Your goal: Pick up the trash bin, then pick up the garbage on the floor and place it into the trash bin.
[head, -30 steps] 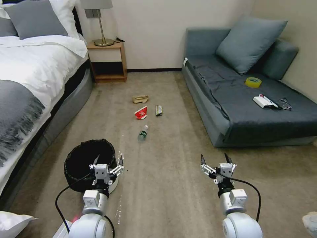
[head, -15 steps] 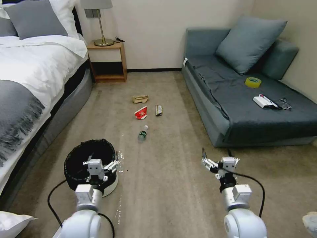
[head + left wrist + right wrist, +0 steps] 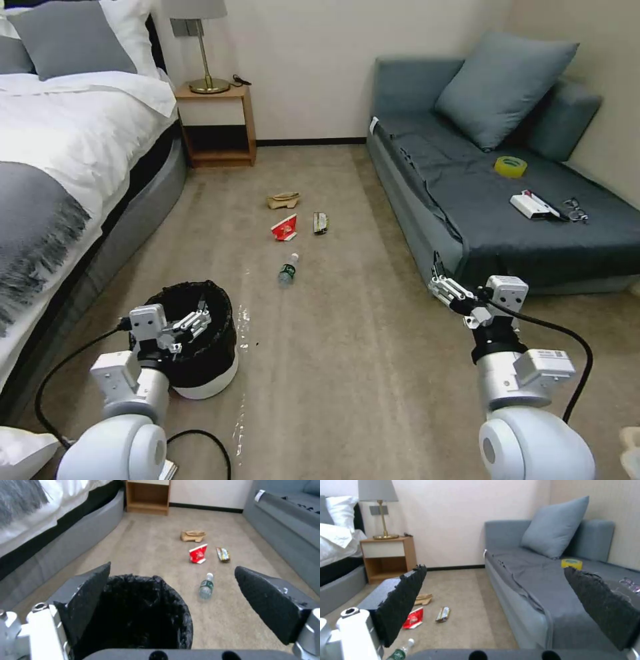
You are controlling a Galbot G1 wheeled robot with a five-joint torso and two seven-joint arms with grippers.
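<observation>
The trash bin (image 3: 200,347), white with a black bag over its rim, stands on the carpet at the near left. My left gripper (image 3: 195,319) hangs open over the bin's near-left rim; in the left wrist view the bin (image 3: 146,610) lies between and below the two fingers (image 3: 90,597). The garbage lies farther up the floor: a clear bottle (image 3: 287,270), a red-and-white carton (image 3: 285,228), a dark wrapper (image 3: 321,223) and a tan paper bag (image 3: 283,199). My right gripper (image 3: 445,283) is open and empty, raised near the sofa's front corner.
A bed (image 3: 60,173) runs along the left, with a nightstand (image 3: 217,123) and lamp at the back. A grey sofa (image 3: 520,213) on the right holds a yellow tape roll (image 3: 511,165), a white box (image 3: 531,205) and glasses. Open carpet runs between them.
My left arm swung out to the left, and its gripper now reaches over the bin from that side. My right arm rose, with little sideways or forward movement. The garbage lies unmoved.
</observation>
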